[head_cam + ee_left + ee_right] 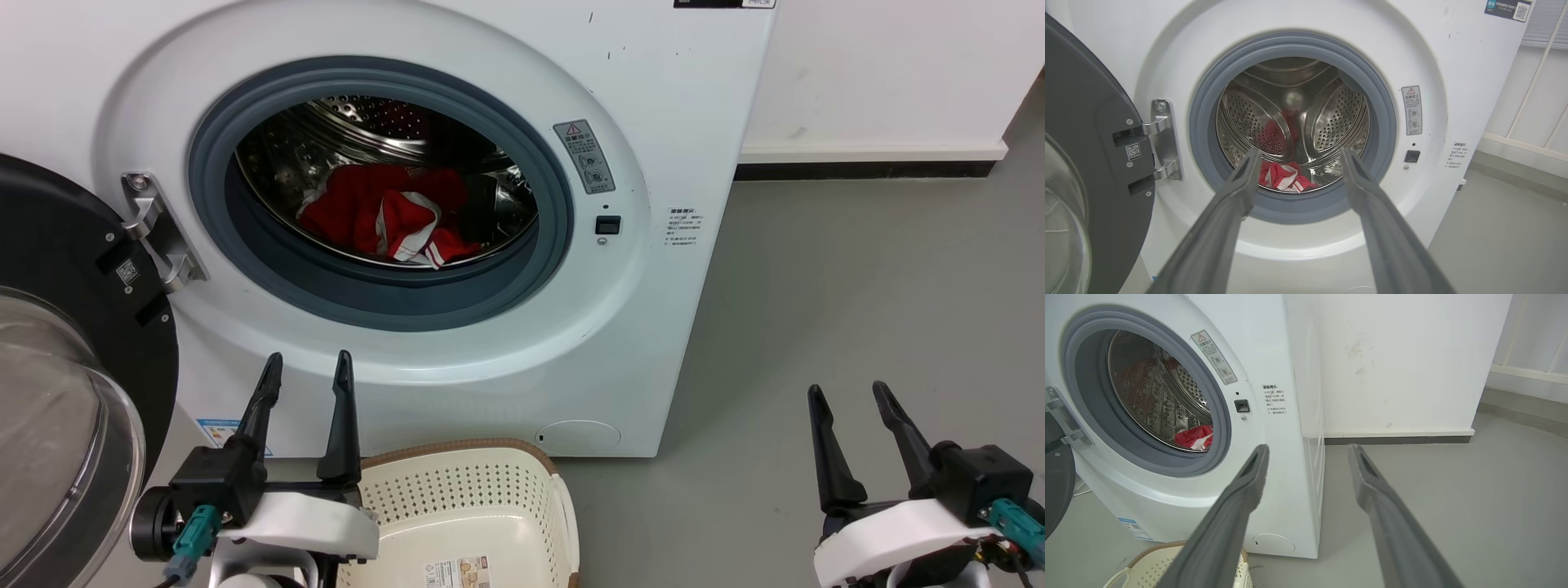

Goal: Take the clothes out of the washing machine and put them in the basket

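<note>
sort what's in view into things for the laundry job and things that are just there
For the job: clothes, washing machine holding them, basket, left hand, right hand, both open.
Just there: warning sticker, skirting strip, grey floor, white wall.

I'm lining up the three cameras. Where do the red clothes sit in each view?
Head view: red clothes low in the drum, above and left of centre.
Left wrist view: just below centre, at the drum's front edge.
Right wrist view: left of centre, at the porthole's lower right.
Shared landmark: the warning sticker right of the porthole.
</note>
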`<state>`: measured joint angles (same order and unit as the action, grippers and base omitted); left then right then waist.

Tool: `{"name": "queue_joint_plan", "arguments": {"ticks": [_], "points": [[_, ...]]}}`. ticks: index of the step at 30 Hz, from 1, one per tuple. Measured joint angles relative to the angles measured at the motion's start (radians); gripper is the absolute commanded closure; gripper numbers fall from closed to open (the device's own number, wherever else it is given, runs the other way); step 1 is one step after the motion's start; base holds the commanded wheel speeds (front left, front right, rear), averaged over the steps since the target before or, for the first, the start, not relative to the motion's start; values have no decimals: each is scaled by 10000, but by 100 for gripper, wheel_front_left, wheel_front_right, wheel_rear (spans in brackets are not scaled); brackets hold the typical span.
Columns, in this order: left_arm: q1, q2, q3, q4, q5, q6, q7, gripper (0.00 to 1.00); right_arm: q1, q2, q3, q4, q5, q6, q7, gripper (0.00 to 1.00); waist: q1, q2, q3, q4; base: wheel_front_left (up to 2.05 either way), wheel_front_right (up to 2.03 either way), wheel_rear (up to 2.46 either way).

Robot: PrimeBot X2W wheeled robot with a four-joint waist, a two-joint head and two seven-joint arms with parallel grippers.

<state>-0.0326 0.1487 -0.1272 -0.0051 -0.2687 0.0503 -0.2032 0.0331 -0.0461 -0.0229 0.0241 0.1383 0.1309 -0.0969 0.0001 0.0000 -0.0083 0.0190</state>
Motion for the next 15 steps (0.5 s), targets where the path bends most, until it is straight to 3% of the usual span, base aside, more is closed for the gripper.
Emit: {"name": "queue_joint_plan", "arguments": {"ticks": [15], "points": [[237, -276, 121, -61, 1064, 52, -301, 0, 92, -6, 96, -148, -867, 0, -169, 0, 0, 0, 14, 67, 0, 0, 0]]}}
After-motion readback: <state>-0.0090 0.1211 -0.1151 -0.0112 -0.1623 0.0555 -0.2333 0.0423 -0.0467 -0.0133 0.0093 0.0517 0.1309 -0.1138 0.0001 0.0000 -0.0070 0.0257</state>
